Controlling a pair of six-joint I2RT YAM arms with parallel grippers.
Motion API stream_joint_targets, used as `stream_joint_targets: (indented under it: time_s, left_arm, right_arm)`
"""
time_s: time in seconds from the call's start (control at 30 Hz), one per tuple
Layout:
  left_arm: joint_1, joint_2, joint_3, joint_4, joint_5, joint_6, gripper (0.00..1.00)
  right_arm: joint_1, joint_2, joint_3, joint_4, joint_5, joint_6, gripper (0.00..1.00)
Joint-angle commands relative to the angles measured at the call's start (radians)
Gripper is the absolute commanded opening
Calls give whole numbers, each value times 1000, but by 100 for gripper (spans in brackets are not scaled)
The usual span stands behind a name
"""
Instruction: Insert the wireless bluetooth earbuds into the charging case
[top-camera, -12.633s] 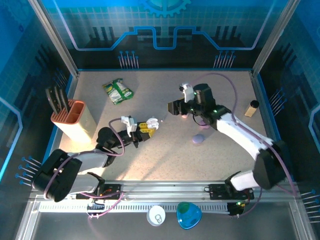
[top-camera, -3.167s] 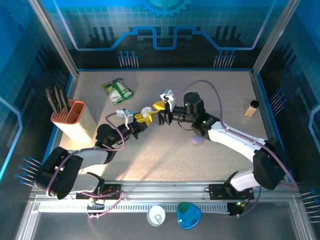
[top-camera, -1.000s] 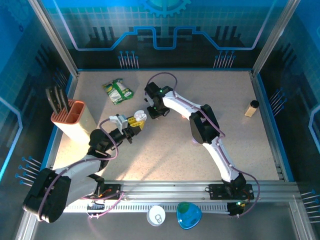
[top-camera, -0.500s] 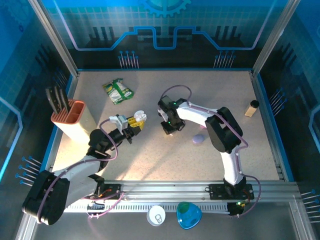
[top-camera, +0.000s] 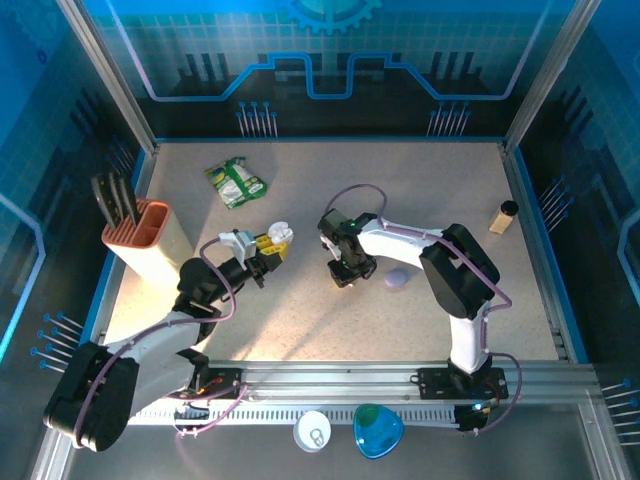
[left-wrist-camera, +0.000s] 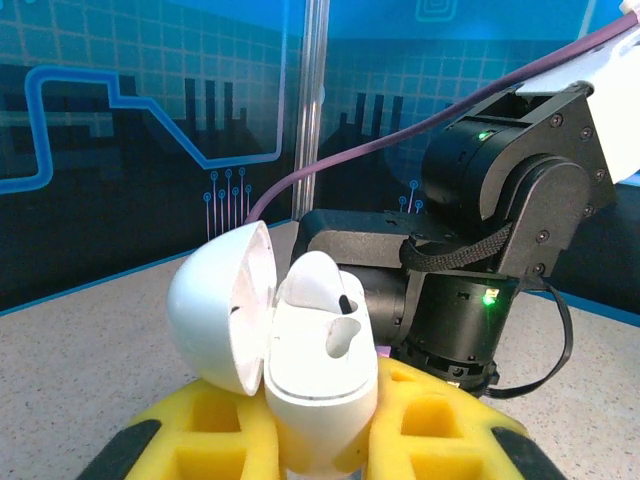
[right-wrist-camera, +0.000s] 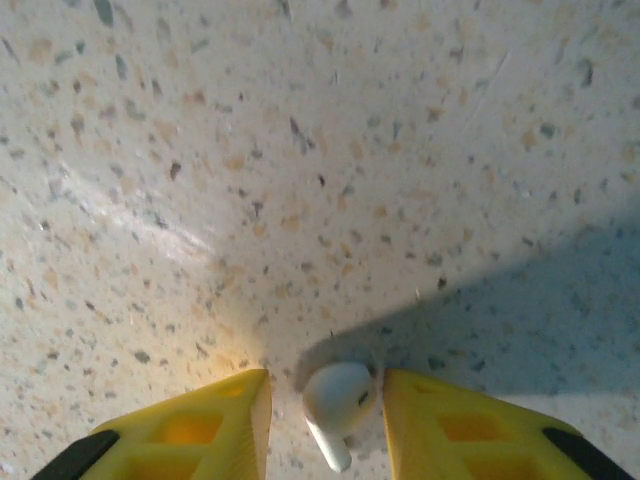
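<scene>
On the speckled beige counter, right between the yellow pads of the right claw: small white glossy plastic earbud, lying flat. Straddled, not pinched: right claw parted, thin sliver of counter visible on either side of the bulb. Long axis: bulb away from the wrist camera, stem pointing back toward it, so roughly along the slot between the pads and square to the closing direction, tip skewed a touch toward the right-hand pad. Good for a squeeze across the bulb; probably needs only a straight close, no re-aim. Bud appearance: rounded head, short stubby stem, a small dark mark on the bulb, half in the arm's shadow. From the top view, right claw nose-down near mid-counter, clearly the nearer arm; small lavender pebble-shaped case just beside it on its right, not touched. Left claw well apart to the left, clamped shut on the white egg-shaped plastic charging case. Left wrist view: hinged lid flipped open, mouth facing the right arm; apparently one seat filled by a seated bud, other an empty hollow, a guess only. Risk: glossy bulb squirting out from the pads, or stem rotating on pickup and arriving misaligned for the hollow.
</scene>
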Motion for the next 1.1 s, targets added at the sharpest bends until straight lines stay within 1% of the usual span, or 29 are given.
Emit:
stream_joint_targets:
  time_s: [0.0, 0.37, 0.6, 0.73, 0.9, 1.07]
  left_arm:
    - [-3, -23, -15, 9, -10, 24, 9]
    - [-3, -33, -20, -9, -12, 39, 9]
    - [-3, -32, -20, -14, -10, 40, 9]
    - [-4, -29, -18, -14, -10, 40, 9]
    - [-3, -30, -17, -13, -12, 39, 9]
    - [-3, -28, -17, -13, -27, 37, 9]
  right_arm:
    - [18, 41, 68, -113, 56, -4, 37]
    - [45, 164, 205, -222, 83, -16, 33]
    - [50, 194, 232, -258, 86, -16, 28]
    - [49, 176, 222, -242, 79, -10, 24]
    - [39, 127, 193, -188, 78, 9, 23]
    - [14, -15, 95, -29, 44, 32, 25]
